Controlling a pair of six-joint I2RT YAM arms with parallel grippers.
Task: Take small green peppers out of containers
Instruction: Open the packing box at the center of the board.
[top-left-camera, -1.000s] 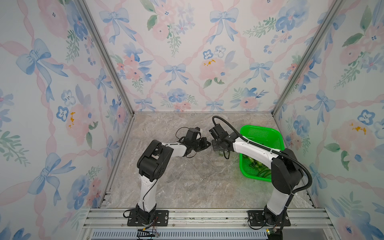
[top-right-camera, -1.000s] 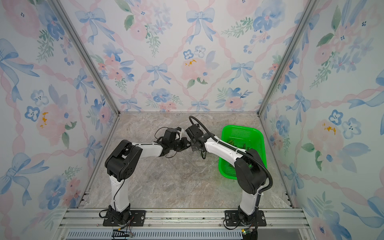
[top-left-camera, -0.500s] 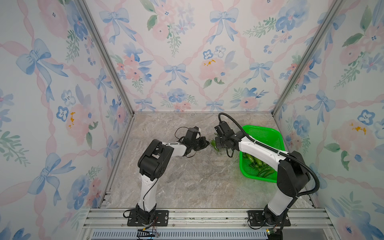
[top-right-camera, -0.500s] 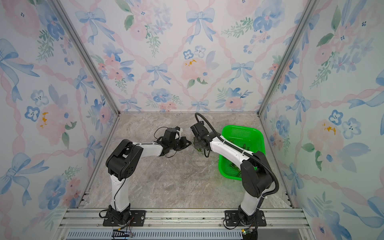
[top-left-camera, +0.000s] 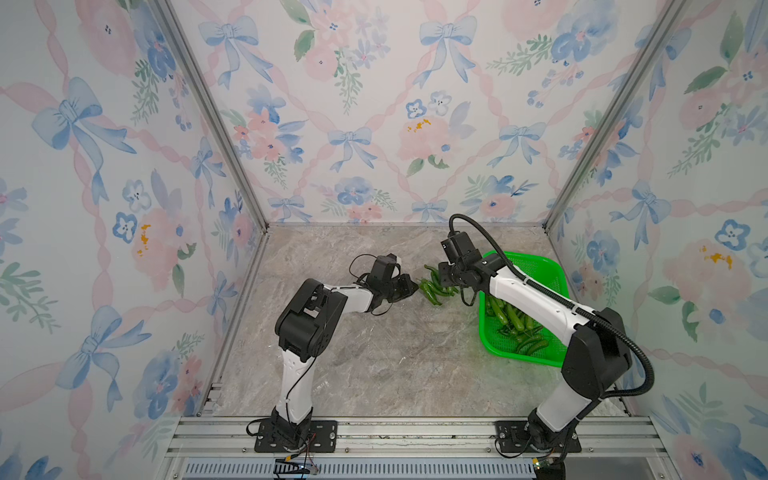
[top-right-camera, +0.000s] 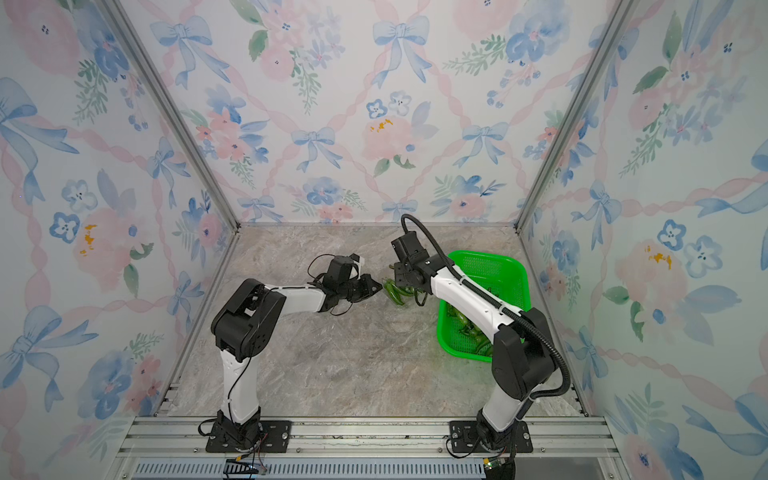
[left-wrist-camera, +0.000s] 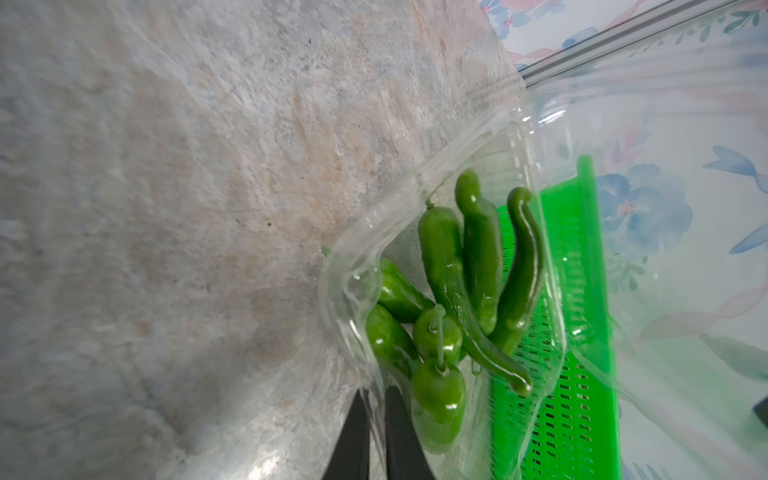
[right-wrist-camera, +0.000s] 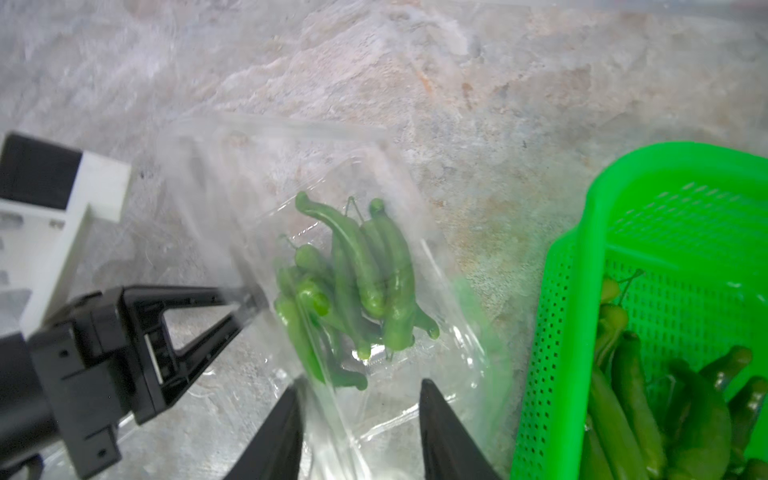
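Both top views look down from high over the table (top-left-camera: 374, 365); both close wrist views share one clear container (left-wrist-camera: 353, 270).

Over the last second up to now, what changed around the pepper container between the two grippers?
The right gripper drew back toward the green basket and its jaws opened, with plastic still between them. That uncovered the small green peppers in the clear container from above. The left gripper stayed where it was, pinching the container's edge. The basket did not move.

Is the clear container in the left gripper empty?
No, several small green peppers lie inside the clear container whose wall the left gripper pinches, in the left wrist view.
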